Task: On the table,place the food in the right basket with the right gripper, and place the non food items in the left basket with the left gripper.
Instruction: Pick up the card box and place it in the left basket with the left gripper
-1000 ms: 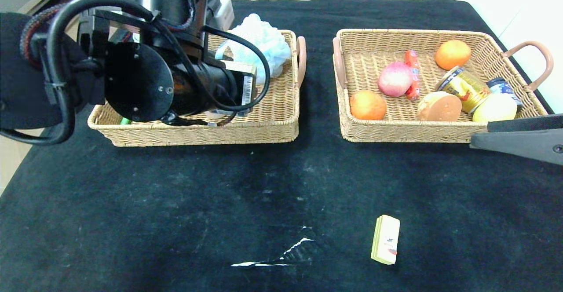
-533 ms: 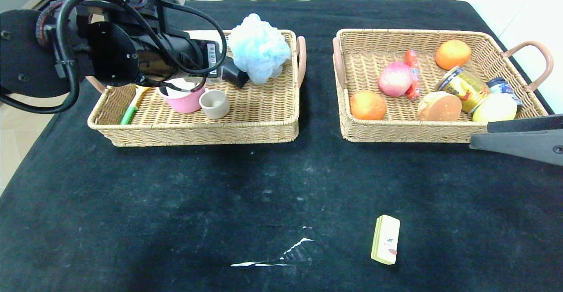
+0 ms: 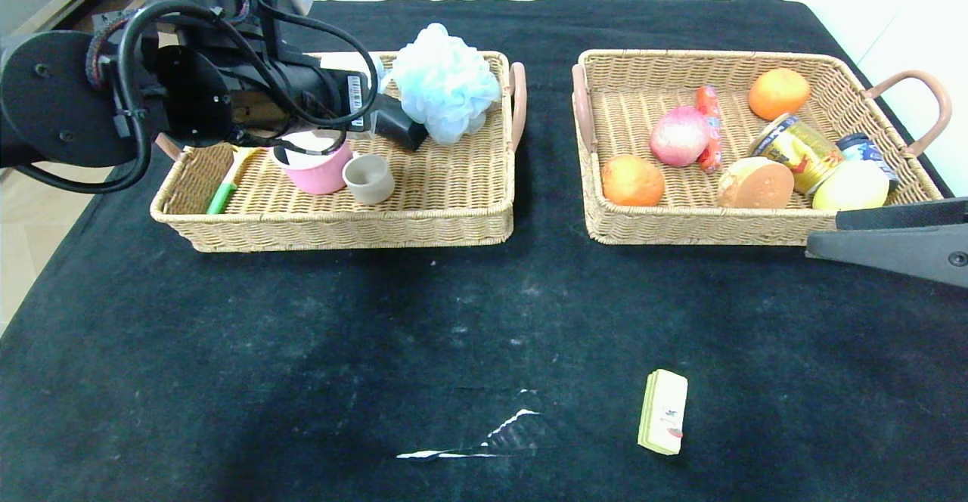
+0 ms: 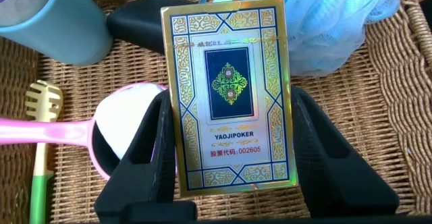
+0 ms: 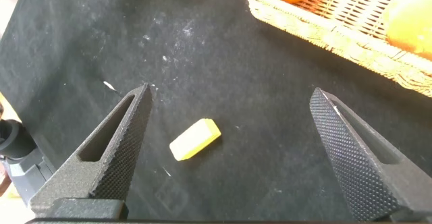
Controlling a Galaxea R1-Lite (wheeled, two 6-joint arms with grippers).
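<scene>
Playing-card box, gold-bordered with a blue back (image 4: 229,96), sits clamped upright in the left end effector (image 4: 229,150), hovering over the left wicker basket (image 3: 333,222) above a pink cup (image 3: 314,173). That basket also holds a beige cup (image 3: 369,178), a blue bath pouf (image 3: 442,79) and a green-handled utensil (image 3: 219,198). At five o'clock on the tabletop lies a pale yellow block (image 3: 663,411), nearer the wide-open right end effector (image 5: 229,150), beside the fruit-filled right wicker basket (image 3: 696,226).
</scene>
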